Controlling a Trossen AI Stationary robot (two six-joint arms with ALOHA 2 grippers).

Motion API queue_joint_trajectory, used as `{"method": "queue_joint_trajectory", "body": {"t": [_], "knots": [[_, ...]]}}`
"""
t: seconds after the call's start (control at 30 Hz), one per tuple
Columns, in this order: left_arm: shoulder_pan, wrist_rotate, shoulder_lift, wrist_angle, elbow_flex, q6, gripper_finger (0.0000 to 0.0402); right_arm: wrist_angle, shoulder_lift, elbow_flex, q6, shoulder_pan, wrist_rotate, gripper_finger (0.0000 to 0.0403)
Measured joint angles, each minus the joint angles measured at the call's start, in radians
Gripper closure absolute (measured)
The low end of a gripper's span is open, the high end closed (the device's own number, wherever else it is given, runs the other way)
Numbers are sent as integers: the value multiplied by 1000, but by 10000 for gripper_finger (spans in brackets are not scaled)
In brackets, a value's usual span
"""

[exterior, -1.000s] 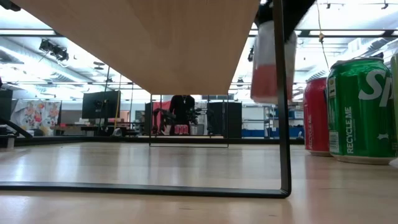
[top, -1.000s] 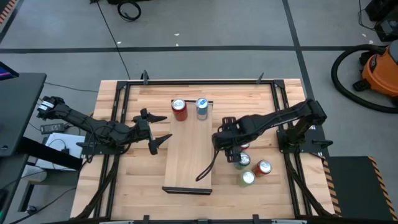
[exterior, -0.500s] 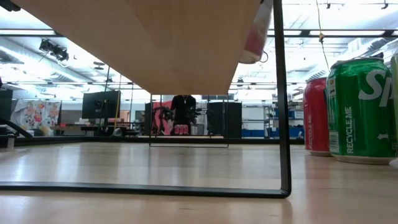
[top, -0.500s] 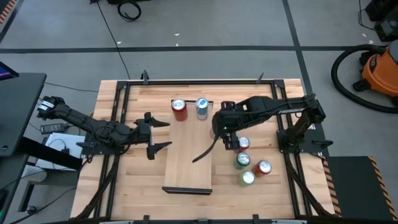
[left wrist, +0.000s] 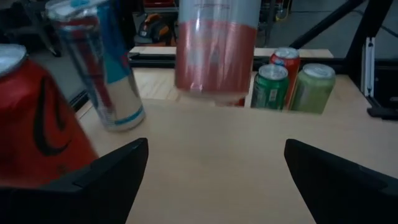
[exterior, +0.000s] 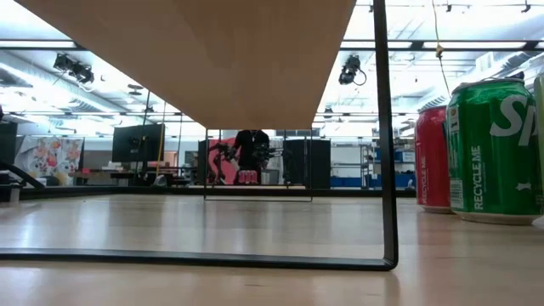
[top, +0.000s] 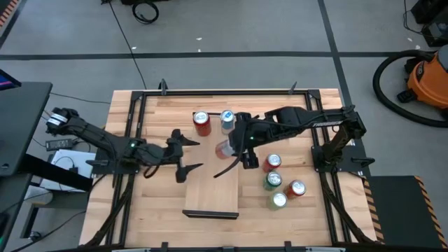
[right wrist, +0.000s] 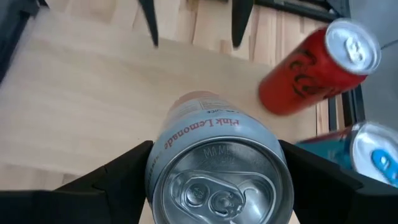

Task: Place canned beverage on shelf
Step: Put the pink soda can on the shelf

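The shelf [top: 210, 185] is a long light-wood board on dark wire legs [exterior: 388, 170]. A red can [top: 201, 123] and a blue-and-silver can [top: 227, 120] stand on their bases at its far end. My right gripper [top: 228, 148] is shut on a pink-and-silver can [top: 224, 148], which hangs over the shelf's far half, also in the left wrist view [left wrist: 216, 50]. My left gripper [top: 194, 154] stands open at the shelf's left edge, pointing toward the pink can, with nothing between its fingers [left wrist: 106, 180]. My right gripper pinches the pink can between its two fingers on opposite sides of its upper wall [right wrist: 163, 163], just under the top rim. The fingers [right wrist: 115, 183] come from the table's right side, slanting down. The can hangs tilted, its base [left wrist: 211, 96] clear of the shelf.
Several more cans, red and green [top: 273, 180], stand on the table right of the shelf, seen large in the low view [exterior: 493, 144]. A dark frame [top: 140, 140] runs around the tabletop. Bare board lies on the shelf's near half [top: 210, 199].
My right gripper has risen from beside the shelf's right edge and gone toward the table's left edge with the pink can, which now hangs over the shelf instead of beside it. My left gripper has moved right, up to the shelf's left edge, and turned a little.
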Motion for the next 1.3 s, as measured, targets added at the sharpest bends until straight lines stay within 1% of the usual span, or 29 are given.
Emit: {"method": "queue_joint_trajectory", "body": {"t": [0.13,0.37,0.43,0.57,0.77,0.87,0.93,1.2,1.3], "knots": [[1,-1,68,-6,46,-4,12,38,19,1,0,-4,-19,80],[50,1,159,-10,85,-13,12,54,53,0,-3,-4,-22,80],[67,24,179,-3,91,-21,12,47,53,0,-7,-4,-22,80],[95,81,181,5,91,-45,12,61,51,0,-19,-11,-19,80],[92,103,181,21,91,-48,12,80,63,0,-29,-20,-20,80],[92,107,188,34,91,-40,12,80,76,0,-35,-22,-39,80],[93,106,193,37,91,-37,12,85,84,0,-46,-22,-39,80],[113,106,251,140,91,-4,12,86,110,0,-76,-24,-39,80],[122,107,261,139,90,-4,12,106,115,0,-79,-24,-40,80]]}}
